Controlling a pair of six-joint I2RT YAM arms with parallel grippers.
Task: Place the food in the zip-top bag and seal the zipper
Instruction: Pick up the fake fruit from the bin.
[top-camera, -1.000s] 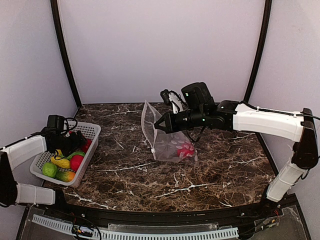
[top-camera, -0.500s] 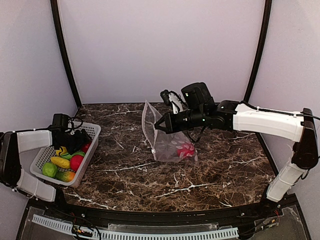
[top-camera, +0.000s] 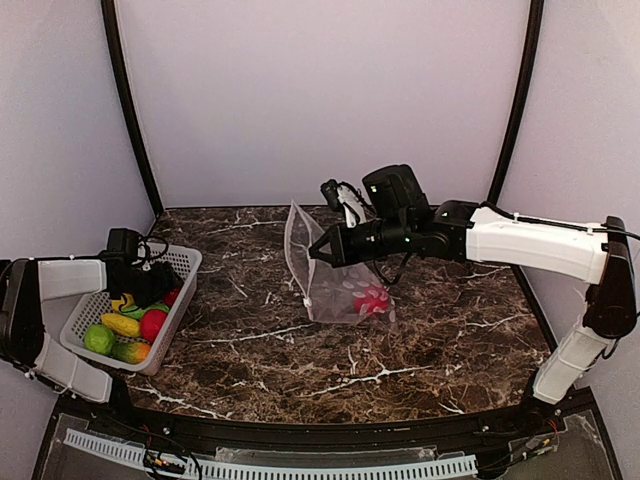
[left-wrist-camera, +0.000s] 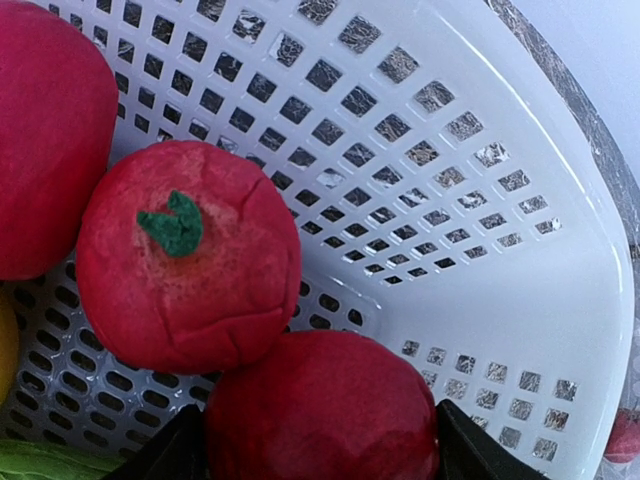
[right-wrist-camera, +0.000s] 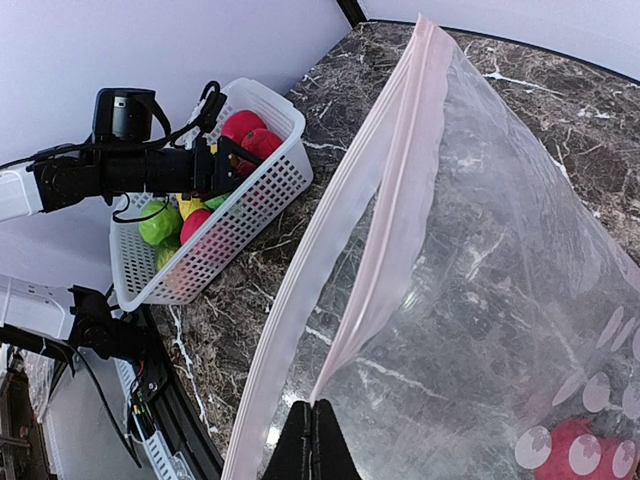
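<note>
The clear dotted zip-top bag (top-camera: 340, 272) stands mid-table with one red fruit (top-camera: 371, 298) inside. My right gripper (top-camera: 318, 250) is shut on the near lip of its mouth and holds it open. In the right wrist view its tips (right-wrist-camera: 318, 412) pinch the pale pink zipper strip (right-wrist-camera: 390, 180), and the bagged red fruit (right-wrist-camera: 570, 455) shows through the plastic. My left gripper (top-camera: 150, 285) is down in the white basket (top-camera: 178, 262). Its jaws (left-wrist-camera: 320, 455) close against both sides of a red fruit (left-wrist-camera: 320, 400), beside a red tomato (left-wrist-camera: 190, 255).
The basket also holds a green fruit (top-camera: 98, 339), a yellow one (top-camera: 122, 324), a red one (top-camera: 152, 323) and an orange-green one (top-camera: 130, 351). Its mesh wall (left-wrist-camera: 480, 250) curves close round my left gripper. Black frame posts stand at the back corners.
My left arm has swung and reached deeper into the basket's far end, then held almost still. My right gripper and the bag have not moved.
</note>
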